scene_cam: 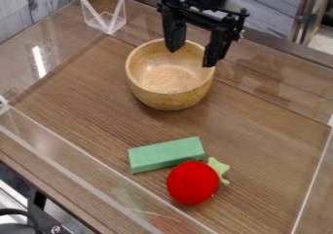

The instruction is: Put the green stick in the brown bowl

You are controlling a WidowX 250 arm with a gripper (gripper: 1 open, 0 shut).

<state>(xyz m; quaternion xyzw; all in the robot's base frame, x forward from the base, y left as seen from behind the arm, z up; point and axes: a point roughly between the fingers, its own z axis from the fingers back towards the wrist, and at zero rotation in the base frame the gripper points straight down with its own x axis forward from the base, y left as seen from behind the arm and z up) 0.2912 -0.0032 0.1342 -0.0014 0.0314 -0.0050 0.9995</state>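
Note:
The green stick point(166, 155) is a flat light green block lying on the wooden table near the front, just above a red round toy. The brown bowl point(170, 76) is a thick-walled tan wooden bowl standing upright behind it, with nothing visible inside. My gripper point(197, 44) hangs above the bowl's far right rim, black fingers pointing down and spread apart. It is open and holds nothing. The stick lies well in front of the gripper, on the near side of the bowl.
A red round toy point(194, 182) with a small green leaf sits touching the stick's right end. Clear acrylic walls point(78, 184) fence the table on the front and sides. A clear plastic stand point(103, 17) is at the back left.

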